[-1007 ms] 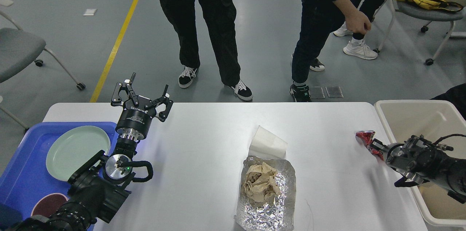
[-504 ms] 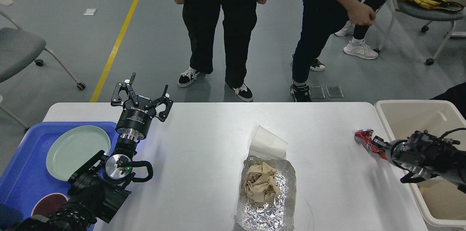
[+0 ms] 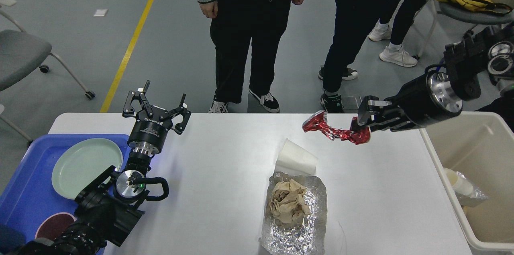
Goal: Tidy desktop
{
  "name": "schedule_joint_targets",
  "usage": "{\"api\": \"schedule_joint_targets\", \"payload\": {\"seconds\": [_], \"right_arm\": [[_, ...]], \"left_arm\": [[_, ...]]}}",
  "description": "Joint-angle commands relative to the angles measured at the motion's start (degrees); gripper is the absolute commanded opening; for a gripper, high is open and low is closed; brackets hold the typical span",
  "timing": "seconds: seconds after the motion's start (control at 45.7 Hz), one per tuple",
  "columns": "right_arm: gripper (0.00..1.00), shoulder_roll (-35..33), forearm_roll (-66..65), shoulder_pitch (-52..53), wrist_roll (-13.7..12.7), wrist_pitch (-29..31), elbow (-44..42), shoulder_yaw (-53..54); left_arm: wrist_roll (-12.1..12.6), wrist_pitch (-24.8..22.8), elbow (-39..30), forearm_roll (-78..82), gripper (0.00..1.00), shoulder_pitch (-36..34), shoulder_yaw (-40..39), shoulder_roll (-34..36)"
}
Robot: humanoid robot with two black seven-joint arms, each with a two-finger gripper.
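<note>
A green plate (image 3: 86, 162) lies in the blue tray (image 3: 24, 190). Two people (image 3: 251, 26) stand behind; the beige bin (image 3: 478, 174) perhaps holds some rubbish.

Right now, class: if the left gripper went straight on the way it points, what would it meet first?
The left gripper points past the white desktop's far edge; nothing appears ahead except grey floor, though depth is unclear.

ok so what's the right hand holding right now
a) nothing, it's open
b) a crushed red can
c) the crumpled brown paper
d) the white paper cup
b: the right hand is shut on the crushed red can, held up above the desktop, while the white paper cup and crumpled brown paper lie untouched.
</note>
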Motion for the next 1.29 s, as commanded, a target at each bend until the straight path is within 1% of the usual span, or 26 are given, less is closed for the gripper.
{"api": "schedule_joint_targets", "payload": {"seconds": [0.0,0.131,0.197,0.263,0.285,0.394,0.46,0.526,0.569,0.635,0.723,0.766,0.854,0.942,0.964,0.985,1.007,1.029,1.073,1.27], "right_arm": [[0.0,1.5,0.0,3.9,-0.1,1.3,2.5,-0.6],[0.0,1.9,-0.3,2.8,-0.3,0.6,1.5,-3.7],[0.0,1.6,-0.4,0.0,-0.3,-1.3,-0.2,-5.3],[0.0,0.9,-0.4,-4.6,-0.4,-4.7,-3.9,-6.7],[0.0,-0.1,-0.4,-8.3,-0.5,-7.2,-7.4,-7.2],[0.0,-1.9,-0.2,-20.3,-1.3,-13.2,-20.0,-6.4],[0.0,-1.9,0.8,-29.6,-1.2,-17.1,-30.7,-5.9],[0.0,-0.6,2.1,-40.7,-1.2,-22.3,-42.7,-3.8],[0.0,1.4,3.9,-48.9,-1.3,-25.7,-50.9,-1.3],[0.0,6.5,8.1,-61.6,-1.5,-29.9,-63.5,3.5],[0.0,12.9,14.8,-74.7,-1.6,-33.9,-80.2,8.5],[0.0,16.5,18.6,-79.3,-1.6,-34.3,-87.3,10.8],[0.0,22.8,24.1,-85.7,-2.5,-36.5,-96.9,11.8],[0.0,24.5,25.1,-87.6,-2.7,-39.0,-98.1,11.8],[0.07,24.5,25.1,-87.6,-2.6,-38.8,-98.0,11.8],[0.68,24.7,24.9,-87.8,-2.6,-38.9,-98.0,11.8],[1.0,24.8,24.9,-87.8,-2.6,-38.8,-97.9,11.9],[0.94,24.9,25.0,-87.8,-2.5,-39.1,-97.9,11.9],[1.0,25.3,25.0,-87.6,-2.6,-39.2,-97.9,12.0],[1.0,26.1,25.0,-86.4,-2.6,-39.4,-98.0,11.9]], "left_arm": [[0.0,0.0,0.0,0.0,0.96,0.0,0.0,0.0],[0.0,0.0,0.0,0.0,0.96,0.0,0.0,0.0],[0.0,0.0,0.0,0.0,0.96,0.0,0.0,0.0],[0.0,0.0,0.0,0.0,0.96,0.1,0.0,0.0],[0.0,0.0,0.0,0.0,0.96,0.0,0.0,0.0],[0.0,0.0,0.0,0.0,0.96,0.0,0.0,0.0],[0.0,0.0,0.0,0.0,0.96,0.1,0.0,0.0],[0.0,0.0,0.0,0.0,0.96,0.0,0.0,0.0],[0.0,0.0,0.0,0.0,0.96,0.0,0.0,0.0],[0.0,0.0,0.0,0.0,0.96,0.0,0.0,0.0],[0.0,0.0,0.0,0.0,0.96,0.1,0.0,0.0],[0.0,0.0,0.0,0.0,0.96,0.0,0.0,0.0],[0.0,0.0,0.0,0.0,0.96,0.0,0.0,0.0],[0.0,0.0,0.0,0.0,0.96,0.1,0.0,0.0],[0.0,0.0,0.0,0.0,0.96,0.1,0.0,0.0],[0.0,0.0,0.0,0.0,0.96,0.1,0.0,0.0],[0.0,0.0,0.0,0.0,0.96,0.1,0.0,0.0],[0.0,0.0,0.0,0.0,0.96,0.0,0.0,0.0],[0.0,0.0,0.0,0.0,0.96,0.0,0.0,0.0],[0.0,0.0,0.0,0.0,0.96,0.1,0.0,0.0]]}}
